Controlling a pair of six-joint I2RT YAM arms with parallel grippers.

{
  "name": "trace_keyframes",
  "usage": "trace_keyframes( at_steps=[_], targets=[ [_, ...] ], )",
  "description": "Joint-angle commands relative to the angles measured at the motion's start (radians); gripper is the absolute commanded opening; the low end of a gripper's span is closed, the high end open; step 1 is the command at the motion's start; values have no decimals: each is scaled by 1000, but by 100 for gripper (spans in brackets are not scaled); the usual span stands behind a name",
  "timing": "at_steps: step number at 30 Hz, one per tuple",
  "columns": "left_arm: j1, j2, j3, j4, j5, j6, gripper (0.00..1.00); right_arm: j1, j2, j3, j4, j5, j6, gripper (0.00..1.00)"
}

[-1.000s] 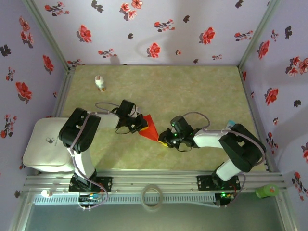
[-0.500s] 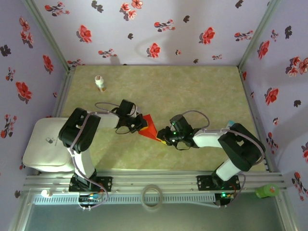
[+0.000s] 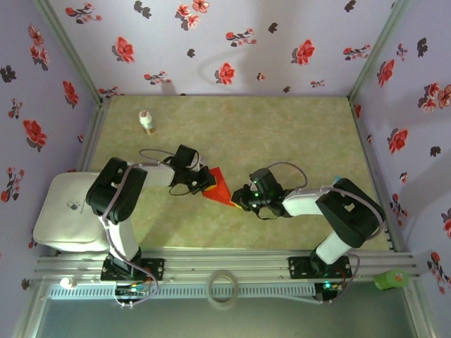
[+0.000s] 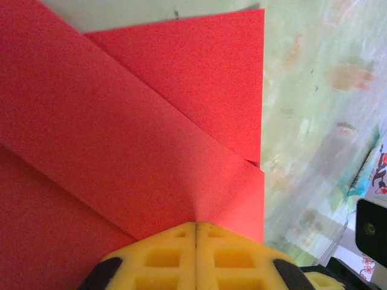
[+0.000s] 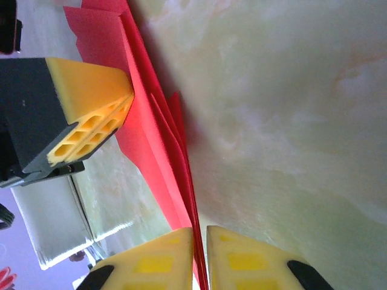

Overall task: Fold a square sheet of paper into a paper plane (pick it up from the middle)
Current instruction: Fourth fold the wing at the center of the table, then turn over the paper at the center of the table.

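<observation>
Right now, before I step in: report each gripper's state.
Left gripper: closed, tips against the folded red paper; whether it pinches the paper cannot be told.
Right gripper: closed on the folded red paper's edge.

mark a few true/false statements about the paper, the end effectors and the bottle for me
1. The left end effector is shut, with its tip at the red paper. True.
2. The red paper is an unfolded flat square. False: overlapping folded layers with diagonal edges show.
3. The right end effector pinches an edge of the red paper. True.
4. The white bottle stands between the two arms. False: it stands near the table's far left corner, apart from both.
</observation>
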Motion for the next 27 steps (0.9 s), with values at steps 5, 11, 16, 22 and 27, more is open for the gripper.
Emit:
trace_keyframes(
  at_steps=[5,11,16,22,27],
  targets=[
    [15,-83,58,-98,-21,35,16,-8,-1,-20,52,-19,-14,6],
    [15,-178,73,-124,-29,55,23,-9,-43,-20,6,7,-59,4],
    [15,-262,45,-112,-74,70,28,-10,-98,22,-140,55,-137,3],
    [15,-350,15,-99,-138,109,29,-9,-192,45,-273,154,-203,2],
    [15,-439,0,-109,-200,146,31,-10,-276,71,-380,229,-284,1]
  ],
)
